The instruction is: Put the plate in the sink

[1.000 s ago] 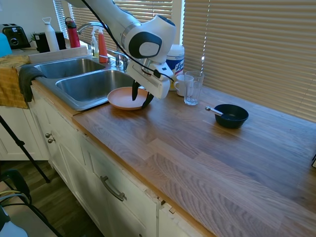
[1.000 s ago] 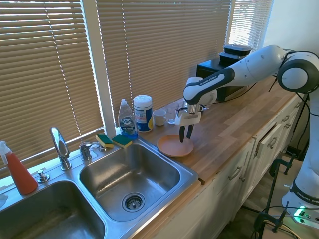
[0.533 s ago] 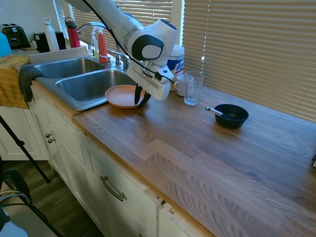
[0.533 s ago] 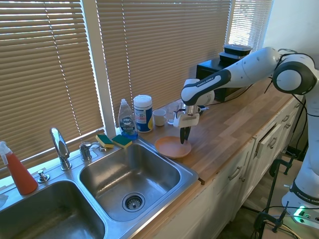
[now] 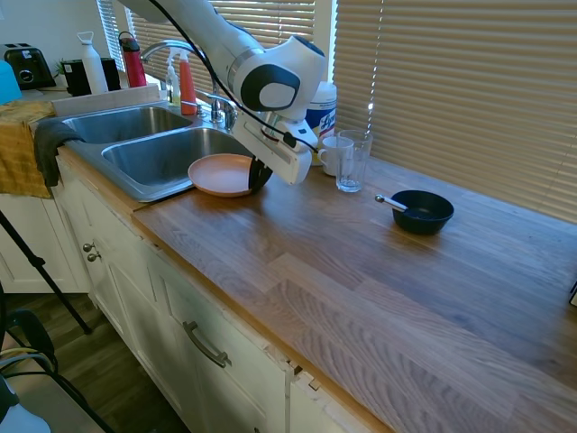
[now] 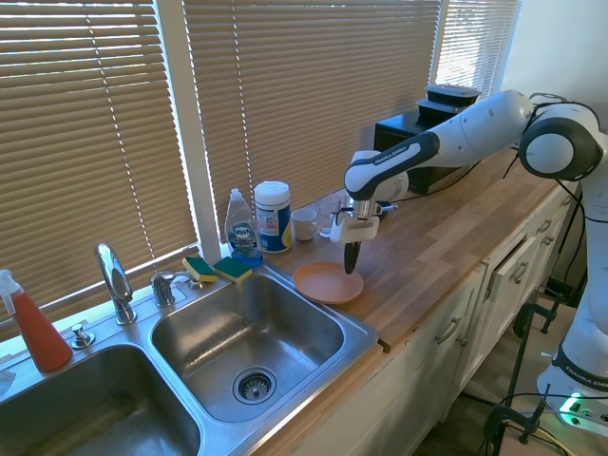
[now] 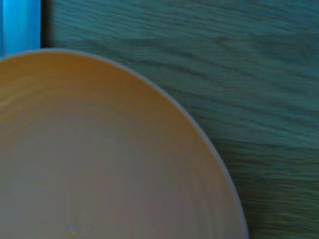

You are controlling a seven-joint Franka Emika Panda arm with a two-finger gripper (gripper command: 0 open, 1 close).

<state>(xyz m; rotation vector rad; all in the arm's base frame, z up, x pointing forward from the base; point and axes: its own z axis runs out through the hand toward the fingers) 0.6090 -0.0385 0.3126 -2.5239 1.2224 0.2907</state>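
A: Where is the plate point(image 5: 221, 174) right now?

B: It sits on the wooden surface point(image 5: 379, 271), at the corner of the sink point(image 6: 353, 328), with its edge over the steel rim of the nearer basin. It lies flat or nearly so.

A: And the jaws?

B: The gripper point(image 6: 351, 264) comes down at a tilt onto the side of the plate away from the sink. The two dark fingers point(image 5: 259, 174) stand close together at the plate's rim. They look narrowed onto the rim, one inside and one outside.

A: What does the wrist view give?

B: Mostly the peach-orange plate filling the picture, with wood grain beside it and a bright strip at one corner.

A: What else stands around?

B: A dark bowl point(image 5: 422, 211) with a spoon, well apart on the surface. A glass point(image 5: 353, 161) and a white cup point(image 5: 332, 153) stand near the blinds, just behind the arm. A dish soap bottle point(image 6: 243, 228) and two sponges point(image 6: 217, 269) sit behind the basin.
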